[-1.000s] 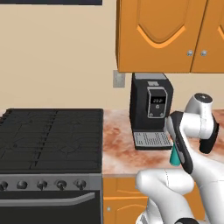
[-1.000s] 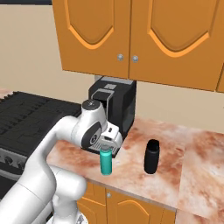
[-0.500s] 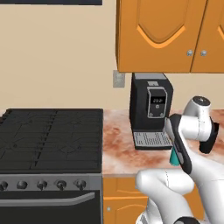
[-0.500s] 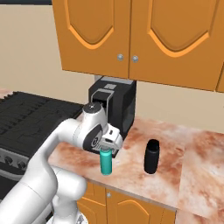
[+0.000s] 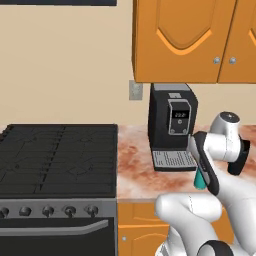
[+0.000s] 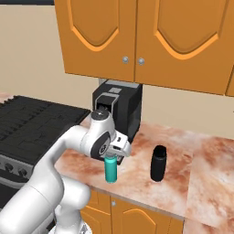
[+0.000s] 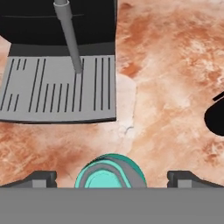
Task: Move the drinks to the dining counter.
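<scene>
teal bottle upright on the marbled surface before the coffee machine, black flask nearby; my hand has sunk slightly, fingers spread astride its cap, so i judge closing comes next.

The coffee machine has a small lit display on its front panel showing pale digits, perhaps "22:2", though too small and blurred to be sure. No other text, label or brand is legible anywhere.
</scene>
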Available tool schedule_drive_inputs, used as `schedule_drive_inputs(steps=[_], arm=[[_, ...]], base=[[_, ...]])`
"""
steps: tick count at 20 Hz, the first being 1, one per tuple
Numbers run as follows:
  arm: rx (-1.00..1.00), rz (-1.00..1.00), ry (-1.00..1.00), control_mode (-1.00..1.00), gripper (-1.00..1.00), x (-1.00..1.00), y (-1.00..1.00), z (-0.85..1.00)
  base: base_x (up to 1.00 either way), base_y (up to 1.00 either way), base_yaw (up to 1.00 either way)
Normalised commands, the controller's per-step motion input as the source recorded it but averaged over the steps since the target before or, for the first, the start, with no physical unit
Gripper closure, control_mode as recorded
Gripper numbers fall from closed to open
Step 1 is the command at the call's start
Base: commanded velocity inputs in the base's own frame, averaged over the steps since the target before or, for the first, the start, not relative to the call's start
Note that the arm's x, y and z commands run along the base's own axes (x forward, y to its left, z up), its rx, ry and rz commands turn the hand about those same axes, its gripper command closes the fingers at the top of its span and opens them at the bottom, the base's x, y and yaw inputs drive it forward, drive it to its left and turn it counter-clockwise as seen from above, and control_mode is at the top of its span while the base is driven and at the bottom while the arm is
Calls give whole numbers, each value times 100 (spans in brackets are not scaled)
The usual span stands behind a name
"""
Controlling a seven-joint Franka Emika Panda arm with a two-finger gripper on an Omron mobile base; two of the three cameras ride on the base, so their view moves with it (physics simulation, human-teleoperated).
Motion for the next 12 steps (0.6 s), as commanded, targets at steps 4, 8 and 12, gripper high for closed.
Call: schedule_drive_inputs(steps=[4,8,12], arm=[[0,0,0,-100,-100,0,-13,-7],[0,0,1,-100,-100,0,-1,-7],[0,0,5,-100,100,-1,2,-13]], base=[[0,0,0],[0,0,0],[0,0,0]])
